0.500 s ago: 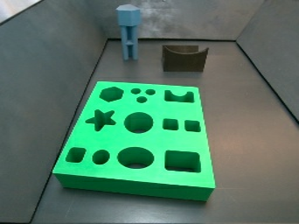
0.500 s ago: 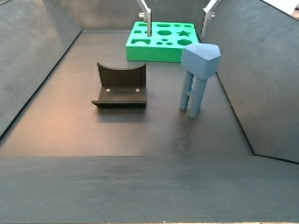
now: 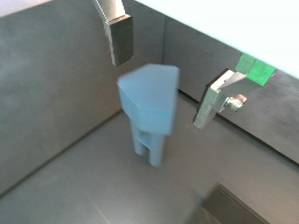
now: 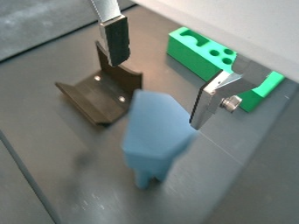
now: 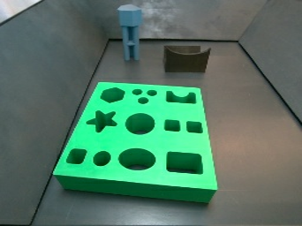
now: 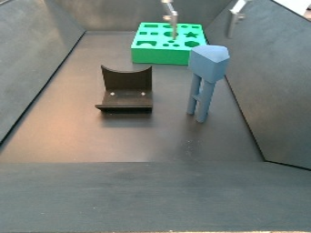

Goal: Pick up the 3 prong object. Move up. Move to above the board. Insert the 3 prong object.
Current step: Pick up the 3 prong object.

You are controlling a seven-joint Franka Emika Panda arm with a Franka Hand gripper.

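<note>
The 3 prong object (image 5: 127,31) is a light blue post with a blocky head, standing upright on the dark floor at the back, next to a wall (image 6: 206,82). The board (image 5: 141,132) is a bright green slab with shaped cut-outs and lies flat on the floor. My gripper (image 6: 203,9) hangs open high above the floor, showing only at the top edge of a side view. In both wrist views the blue head (image 3: 149,98) (image 4: 158,140) sits below the spread fingers (image 3: 119,39), untouched. The gripper (image 3: 158,93) (image 4: 156,94) holds nothing.
A dark brown block with a curved notch (image 5: 186,57) (image 4: 100,92) stands beside the blue post. Grey walls (image 6: 274,82) enclose the floor on all sides. A corner of the board (image 4: 211,57) shows past one finger.
The fingers have shifted sideways in the side view, from over the board toward the blue post. The post, block and board have not moved.
</note>
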